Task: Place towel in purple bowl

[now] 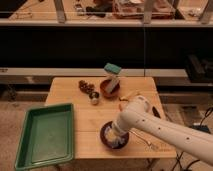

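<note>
The purple bowl [106, 136] sits near the front edge of the wooden table [70, 90], right of centre. A pale towel [116, 141] lies inside it, mostly under the arm's end. My gripper [115, 134] reaches down into the bowl from the right, right over the towel. The white arm [160, 130] comes in from the lower right and covers the bowl's right side.
A green tray [45, 134] lies at the table's front left. A reddish-brown bowl [109, 88] with a teal sponge block [112, 69] propped on it stands at the back centre. Small dark objects [86, 86] and a small can [93, 98] sit left of it.
</note>
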### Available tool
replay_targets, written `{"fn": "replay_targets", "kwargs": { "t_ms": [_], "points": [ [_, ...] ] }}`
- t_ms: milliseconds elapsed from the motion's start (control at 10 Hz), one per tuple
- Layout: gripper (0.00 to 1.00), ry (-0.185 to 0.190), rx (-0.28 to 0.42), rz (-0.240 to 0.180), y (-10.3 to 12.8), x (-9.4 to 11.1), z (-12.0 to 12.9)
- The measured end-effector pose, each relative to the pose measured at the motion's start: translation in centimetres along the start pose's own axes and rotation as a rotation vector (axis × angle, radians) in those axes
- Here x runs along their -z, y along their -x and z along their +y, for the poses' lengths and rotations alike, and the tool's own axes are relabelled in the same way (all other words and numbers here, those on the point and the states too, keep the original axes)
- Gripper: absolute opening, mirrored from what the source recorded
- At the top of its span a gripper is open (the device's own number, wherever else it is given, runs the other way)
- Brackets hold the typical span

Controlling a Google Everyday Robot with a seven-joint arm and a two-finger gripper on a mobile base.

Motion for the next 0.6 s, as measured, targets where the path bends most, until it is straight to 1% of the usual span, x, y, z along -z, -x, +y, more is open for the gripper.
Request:
{"fn": "replay_targets", "kwargs": {
  "t_ms": [400, 600],
  "points": [
    [0.67, 0.000, -0.001, 0.000, 0.03, 0.02, 0.03],
    [0.67, 0.000, -0.002, 0.000, -0.12, 0.60, -0.03]
  ]
}}
